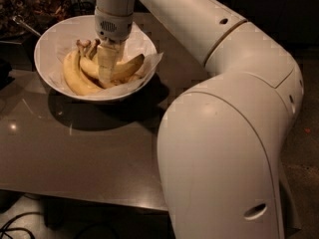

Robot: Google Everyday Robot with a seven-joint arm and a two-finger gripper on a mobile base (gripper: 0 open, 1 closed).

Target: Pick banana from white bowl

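The white bowl [50,39] stands at the far left of the dark table, lined with crinkled white paper. Inside lie several yellow bananas. The banana [75,78] is the one in the middle of the bowl, under my fingers. A bunch with brown stems [85,45] lies behind it, and another banana [128,66] points right. My gripper [105,76] reaches straight down into the bowl's middle, its pale fingers [105,61] among the bananas, touching them. My white arm fills the right side of the view.
The dark glossy table [75,153] extends toward the front. A dark container with mixed contents [30,6] sits behind the bowl at top left. Cables [15,225] lie on the floor below the table's front edge.
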